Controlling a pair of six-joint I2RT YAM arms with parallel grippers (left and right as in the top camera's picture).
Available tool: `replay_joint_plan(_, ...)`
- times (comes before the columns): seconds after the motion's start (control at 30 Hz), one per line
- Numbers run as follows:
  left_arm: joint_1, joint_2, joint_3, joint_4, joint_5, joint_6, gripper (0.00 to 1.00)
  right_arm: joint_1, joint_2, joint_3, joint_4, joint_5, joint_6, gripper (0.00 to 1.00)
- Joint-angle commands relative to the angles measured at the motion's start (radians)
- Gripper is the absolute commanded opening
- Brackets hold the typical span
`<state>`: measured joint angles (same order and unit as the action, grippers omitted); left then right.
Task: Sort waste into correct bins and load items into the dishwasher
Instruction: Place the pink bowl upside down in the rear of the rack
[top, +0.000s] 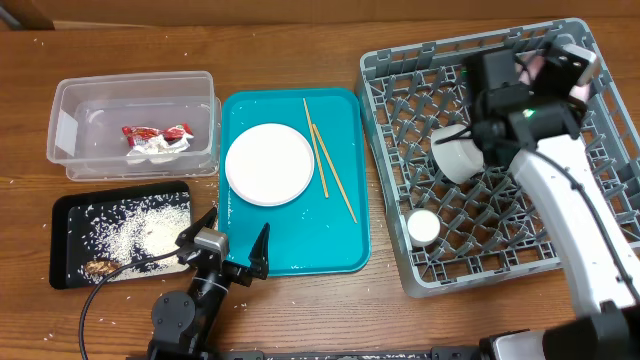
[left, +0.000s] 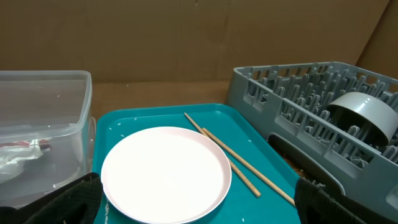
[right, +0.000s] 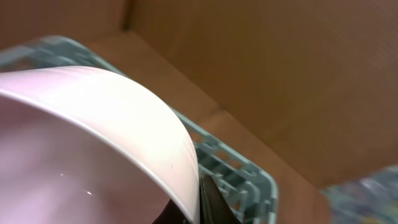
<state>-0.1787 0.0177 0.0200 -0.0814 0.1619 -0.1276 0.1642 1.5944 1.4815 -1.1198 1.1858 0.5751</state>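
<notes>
"Over the far right corner of the dish rack (top: 480, 275), is the right gripper (top: 555, 65) carrying something?"

"Yes. It is gripping the pink dish (right: 93, 137) by the rim. In the right wrist view the dish is filling the lower left of the frame, a dark finger (right: 208, 199) is pressing at its edge, and rack grid is showing just past it."

"So which way is the dish needing to travel?"

"Downward, as I am judging it. The dish is hanging above the rack's back rows, so the pegs are lying beneath the hand rather than off to one side. The bowl (top: 458, 152) is leaning on pegs nearer the rack's middle, and the tiny cup (top: 423, 227) is sitting by the near left corner, well apart from the dish."

"Is the rim lining up with the peg rows?"

"I cannot tell. The arm is hiding that corner from above, and the wrist camera is too close."

"And the other arm?"

"The left gripper (top: 240, 220) is hanging wide open and holding nothing at the near edge of the teal tray (top: 345, 250). The plate (top: 269, 165) is lying straight ahead of it. The chopsticks (top: 328, 160) are lying beside the plate on its rack side, with their long axis running away from that gripper. The left arm is nearer both; the right is nearer the rack."
</notes>
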Motion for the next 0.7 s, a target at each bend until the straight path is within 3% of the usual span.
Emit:
replay_joint_plan(0.0, 0.002, -0.007, -0.007, 0.004, 0.011, -0.007, 1.0, -0.085, 0.078, -0.023, 0.003, 0.056, -0.001, 0.04)
replay_joint_plan(0.2, 0.002, -0.007, -0.007, 0.004, 0.011, -0.007, 1.0, -0.158, 0.269, -0.023, 0.006, 0.046, -0.035, 0.04)
replay_joint_plan(0.67, 0.002, -0.007, -0.007, 0.004, 0.011, -0.007, 1.0, 0.069, 0.358, -0.02, -0.071, -0.023, -0.048, 0.06)
